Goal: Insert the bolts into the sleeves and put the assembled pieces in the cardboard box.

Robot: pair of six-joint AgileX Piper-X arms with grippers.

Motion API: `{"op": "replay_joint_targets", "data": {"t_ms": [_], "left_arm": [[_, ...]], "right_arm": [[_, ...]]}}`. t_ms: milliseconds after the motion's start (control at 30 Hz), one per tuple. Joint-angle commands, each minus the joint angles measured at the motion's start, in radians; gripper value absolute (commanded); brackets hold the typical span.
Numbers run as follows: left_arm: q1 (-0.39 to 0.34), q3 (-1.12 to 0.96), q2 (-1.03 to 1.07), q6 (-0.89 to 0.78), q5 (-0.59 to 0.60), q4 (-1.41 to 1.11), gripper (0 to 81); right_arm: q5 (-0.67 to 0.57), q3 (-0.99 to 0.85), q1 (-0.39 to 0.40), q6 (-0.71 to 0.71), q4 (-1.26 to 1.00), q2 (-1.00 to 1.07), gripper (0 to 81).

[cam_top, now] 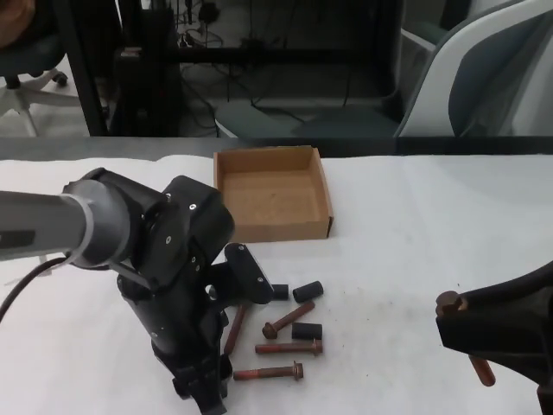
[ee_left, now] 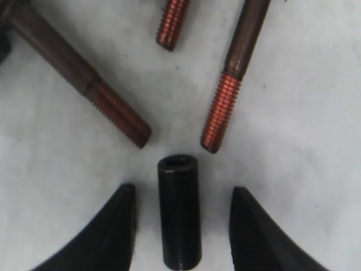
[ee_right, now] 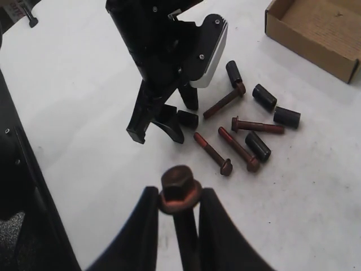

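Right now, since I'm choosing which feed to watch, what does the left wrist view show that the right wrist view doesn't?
Left wrist view: close up, the open bore of a black sleeve lying between the left gripper's open fingers, plus the threads on the loose bolts. Right wrist view: the right gripper shut on a bolt, the cardboard box, other sleeves. Both: the left gripper, the loose bolts, the white cloth.
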Motion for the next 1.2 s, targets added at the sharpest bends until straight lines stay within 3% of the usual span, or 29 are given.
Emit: {"op": "replay_joint_targets", "data": {"t_ms": [0, 100, 167, 400, 500, 767, 933, 1167], "left_arm": [[-0.002, -0.005, 0.014, -0.003, -0.007, -0.015, 52.1], [-0.002, -0.006, 0.014, -0.002, -0.007, -0.029, 51.2], [-0.002, -0.009, 0.014, -0.002, -0.007, -0.030, 46.2], [-0.002, -0.009, 0.014, -0.002, -0.007, -0.006, 10.2], [-0.002, -0.009, 0.014, -0.002, -0.007, 0.016, 1.3], [-0.002, -0.010, 0.006, -0.099, -0.003, 0.058, 1.7], [-0.002, -0.004, -0.085, -0.169, 0.101, 0.099, 1.7], [-0.002, 0.113, -0.323, -0.292, 0.247, -0.019, 1.7]], "right_arm": [[-0.012, -0.003, 0.000, 0.002, -0.010, -0.009, 0.4], [-0.012, -0.003, 0.000, 0.002, -0.016, -0.009, 0.4], [-0.012, -0.003, 0.000, 0.002, -0.016, -0.009, 0.4], [-0.012, -0.003, 0.000, 0.002, -0.016, -0.009, 0.4], [-0.012, -0.003, 0.000, 0.002, -0.016, -0.009, 0.4], [-0.012, -0.005, 0.000, 0.007, -0.050, -0.009, 0.4], [-0.005, -0.005, 0.000, 0.107, -0.095, -0.009, 0.4], [0.027, -0.005, 0.000, 0.141, -0.130, -0.009, 0.4]]}}
